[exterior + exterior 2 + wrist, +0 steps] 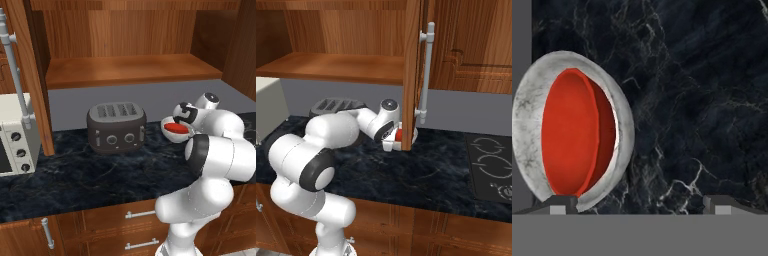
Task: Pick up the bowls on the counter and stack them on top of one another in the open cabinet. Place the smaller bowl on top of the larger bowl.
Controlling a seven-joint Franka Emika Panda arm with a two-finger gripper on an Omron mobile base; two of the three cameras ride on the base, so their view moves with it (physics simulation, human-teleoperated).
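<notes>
Elbow bent high, the white arm reaches forward over the counter [75,175], with the gripper [637,204] low and its fingers spread wide, grasping nothing. From the hand camera, the red bowl [574,135] sits nested inside the speckled bowl [624,135] on the dark marble, just beside one fingertip [559,204]. At the left base camera, a toaster [116,127] and a microwave [15,135] stand below the open cabinet [130,70]. At the right base camera, a cooktop [491,165] lies flush at the right.

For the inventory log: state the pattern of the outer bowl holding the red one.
White-grey speckled, marble-like outer bowl, clearest in the hand view.
</notes>
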